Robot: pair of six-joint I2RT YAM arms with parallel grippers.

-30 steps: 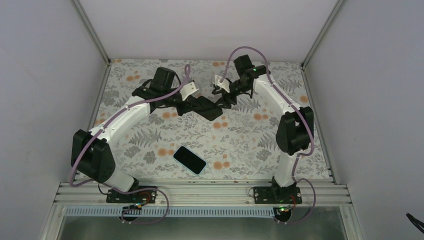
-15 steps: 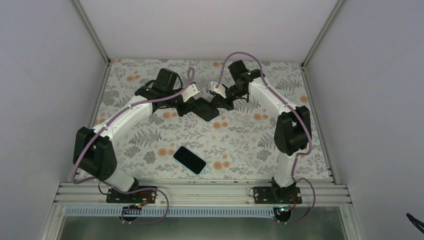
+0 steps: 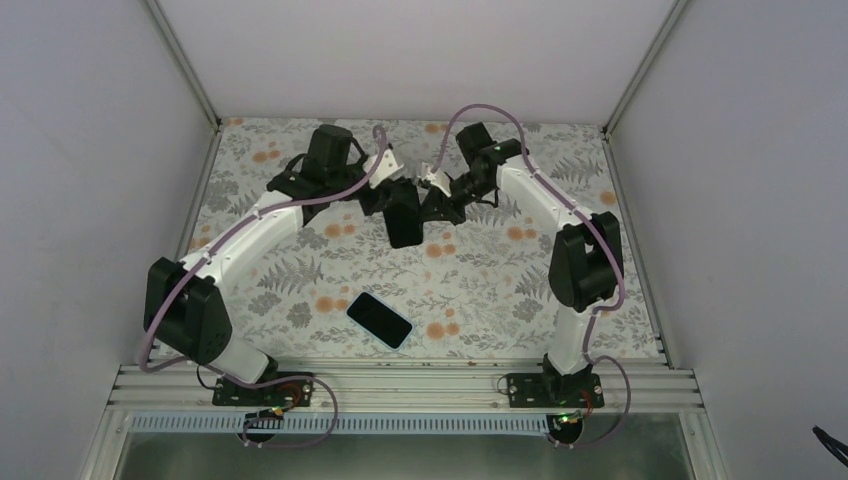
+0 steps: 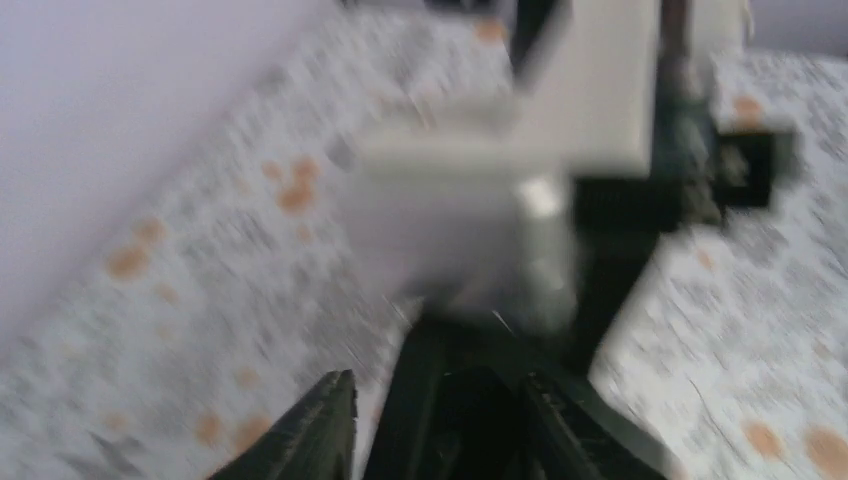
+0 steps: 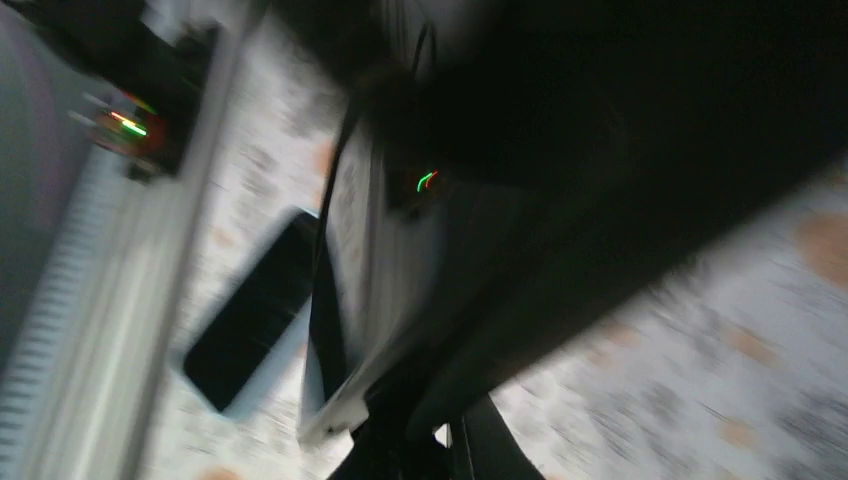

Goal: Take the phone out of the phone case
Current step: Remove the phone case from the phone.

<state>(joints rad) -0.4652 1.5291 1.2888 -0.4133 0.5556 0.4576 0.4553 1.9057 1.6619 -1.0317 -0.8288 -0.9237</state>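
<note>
- Overhead, we see the black phone case (image 3: 404,222) between the two grippers, over the far middle of the floral table (image 3: 500,285).
- We read the left gripper (image 3: 386,198) as letting go of the phone case's upper end; its wrist view is blurred.
- We cannot tell whether the right gripper (image 3: 433,207), just beside the phone case, grips it.
- We find the phone (image 3: 379,319) lying flat near the table's front edge, well apart from both grippers.
</note>
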